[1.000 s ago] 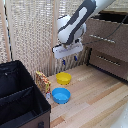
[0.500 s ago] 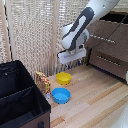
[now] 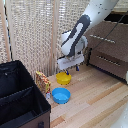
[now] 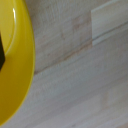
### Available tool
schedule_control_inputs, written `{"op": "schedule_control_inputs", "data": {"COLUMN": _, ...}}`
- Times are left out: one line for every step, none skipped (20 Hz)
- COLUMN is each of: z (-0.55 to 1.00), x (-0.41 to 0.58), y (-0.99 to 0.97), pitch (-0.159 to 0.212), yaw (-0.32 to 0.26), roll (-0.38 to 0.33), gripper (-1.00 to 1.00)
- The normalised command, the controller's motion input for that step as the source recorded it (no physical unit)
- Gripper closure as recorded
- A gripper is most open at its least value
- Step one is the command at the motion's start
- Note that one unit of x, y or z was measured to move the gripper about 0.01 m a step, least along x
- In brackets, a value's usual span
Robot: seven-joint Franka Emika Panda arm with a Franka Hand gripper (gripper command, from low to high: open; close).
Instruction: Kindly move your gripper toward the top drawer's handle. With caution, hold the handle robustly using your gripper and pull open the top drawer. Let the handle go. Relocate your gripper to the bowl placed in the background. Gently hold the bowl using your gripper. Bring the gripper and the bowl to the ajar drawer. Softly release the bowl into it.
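The gripper point(image 3: 70, 70) had dropped lower within a second, until it hung just over the yellow bowl point(image 3: 63, 78) on the floor beside the blue bowl point(image 3: 61, 95) — finger state unclear — so the grasp looked imminent.

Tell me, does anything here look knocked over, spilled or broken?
Nothing stands out. The yellow bowl and the blue bowl both sit upright on the wooden floor, with no spill or damage visible. The gripper hangs just above the yellow one. A colourful packet leans by the black bin.
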Motion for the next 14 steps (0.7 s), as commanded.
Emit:
{"op": "schedule_control_inputs", "data": {"z": -0.61, "x": 0.117, "y": -0.22, "pitch": -0.018, "yaw": 0.054, "roll": -0.033, "gripper": -1.00}}
{"op": "schedule_control_inputs", "data": {"z": -0.67, "x": 0.049, "y": -0.24, "pitch": -0.004, "yaw": 0.046, "roll": -0.019, "gripper": -1.00}}
{"op": "schedule_control_inputs", "data": {"z": -0.65, "x": 0.097, "y": -0.13, "pitch": 0.000, "yaw": 0.018, "roll": -0.005, "gripper": -1.00}}
{"op": "schedule_control_inputs", "data": {"z": -0.58, "x": 0.089, "y": -0.06, "pitch": 0.000, "yaw": 0.000, "roll": 0.000, "gripper": -1.00}}
{"op": "schedule_control_inputs", "data": {"z": -0.44, "x": 0.083, "y": 0.00, "pitch": 0.000, "yaw": 0.000, "roll": 0.000, "gripper": -1.00}}
{"op": "schedule_control_inputs", "data": {"z": -0.22, "x": 0.126, "y": 0.00, "pitch": 0.000, "yaw": 0.000, "roll": 0.001, "gripper": -1.00}}
{"op": "schedule_control_inputs", "data": {"z": 0.00, "x": 0.114, "y": -0.02, "pitch": 0.000, "yaw": 0.000, "roll": 0.000, "gripper": -1.00}}
{"op": "schedule_control_inputs", "data": {"z": 0.00, "x": 0.000, "y": 0.00, "pitch": 0.000, "yaw": 0.000, "roll": 0.000, "gripper": 1.00}}
{"op": "schedule_control_inputs", "data": {"z": 0.00, "x": 0.000, "y": 0.00, "pitch": -0.001, "yaw": 0.000, "roll": 0.000, "gripper": 1.00}}
{"op": "schedule_control_inputs", "data": {"z": 0.00, "x": 0.000, "y": 0.00, "pitch": 0.000, "yaw": 0.004, "roll": 0.000, "gripper": 1.00}}
{"op": "schedule_control_inputs", "data": {"z": 0.00, "x": 0.000, "y": 0.00, "pitch": -0.025, "yaw": 0.000, "roll": 0.000, "gripper": 1.00}}
{"op": "schedule_control_inputs", "data": {"z": 0.00, "x": 0.000, "y": 0.00, "pitch": 0.000, "yaw": 0.000, "roll": 0.000, "gripper": 1.00}}
{"op": "schedule_control_inputs", "data": {"z": 0.00, "x": 0.029, "y": -0.01, "pitch": 0.008, "yaw": 0.000, "roll": 0.000, "gripper": 1.00}}
{"op": "schedule_control_inputs", "data": {"z": 0.00, "x": 0.060, "y": -0.01, "pitch": 0.016, "yaw": 0.000, "roll": 0.000, "gripper": 1.00}}
